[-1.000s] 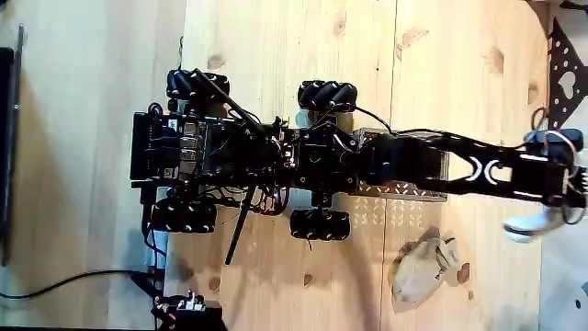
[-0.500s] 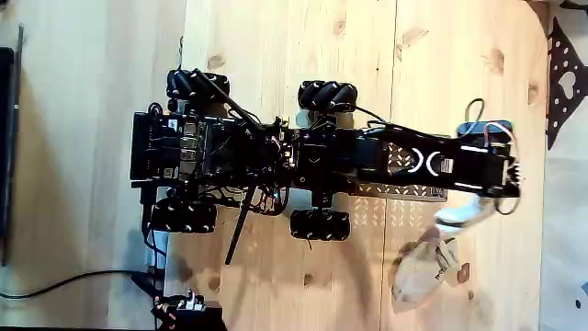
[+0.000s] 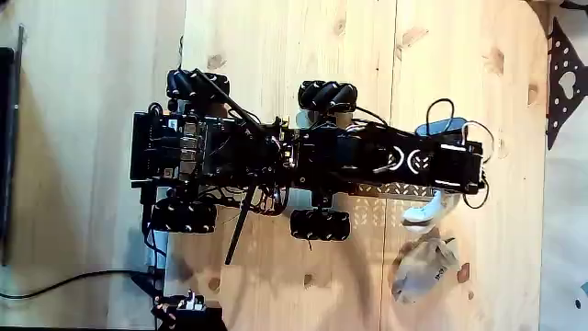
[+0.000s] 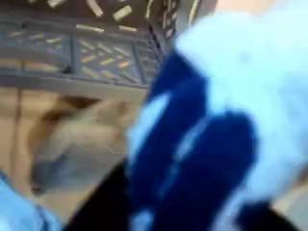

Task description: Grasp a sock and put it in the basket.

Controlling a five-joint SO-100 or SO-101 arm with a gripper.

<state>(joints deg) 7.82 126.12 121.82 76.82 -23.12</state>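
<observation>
Grasp stage judged complete; deposit outstanding. In the fixed view the black two-finger gripper (image 3: pixel 439 204), right of centre, is closed on the small white sock with blue marks (image 3: pixel 424 211), which hangs off the table at the lower edge of the perforated rectangular basket with dark mesh rim (image 3: pixel 390 190). The wrist view shows the sock (image 4: pixel 217 115) blurred, close to the lens. The larger beige-grey sock (image 3: pixel 421 268) lies on the wooden table (image 3: pixel 276 55) below. Remaining: centre over the basket, release.

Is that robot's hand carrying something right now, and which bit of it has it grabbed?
Yes. The hand holds the small white sock, which hangs at the basket edge in the fixed view. Which part of the sock is pinched cannot be told.
</observation>
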